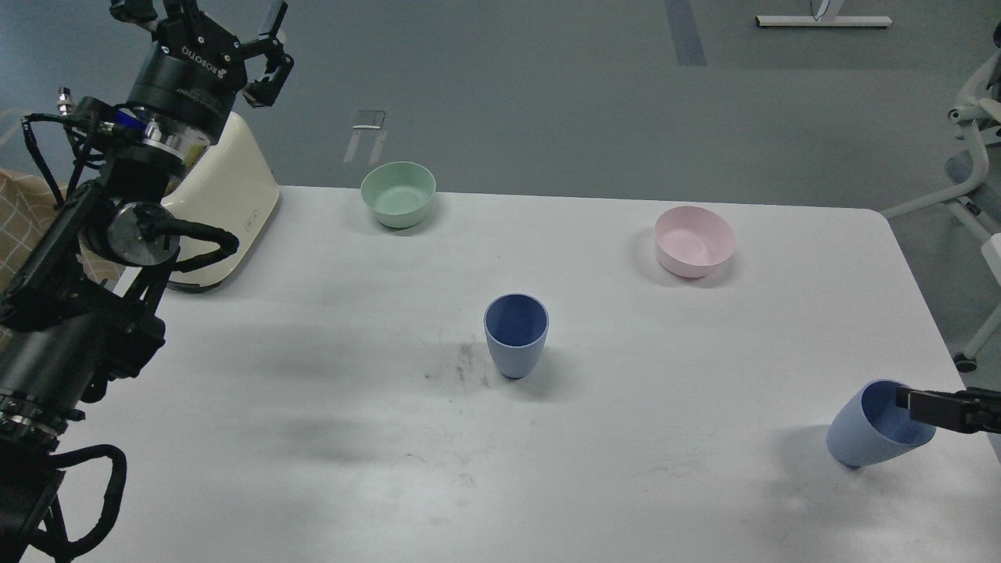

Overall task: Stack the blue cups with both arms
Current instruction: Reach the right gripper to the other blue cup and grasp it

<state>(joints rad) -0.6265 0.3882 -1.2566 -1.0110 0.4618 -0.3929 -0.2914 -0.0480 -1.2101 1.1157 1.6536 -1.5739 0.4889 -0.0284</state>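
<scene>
One blue cup (516,336) stands upright at the table's middle. A second blue cup (870,432) stands at the front right, seen tilted with its mouth toward the right. My right gripper (913,402) comes in from the right edge. Only one black finger (942,410) shows, lying across that cup's far rim, and I cannot tell whether it is open or shut. My left gripper (199,19) is raised high at the far left, above a cream appliance, with its fingers spread open and empty, far from both cups.
A cream appliance (223,199) stands at the table's back left under my left arm. A pale green bowl (398,194) sits at the back centre and a pink bowl (695,241) at the back right. The white table (313,438) ends just right of the second cup.
</scene>
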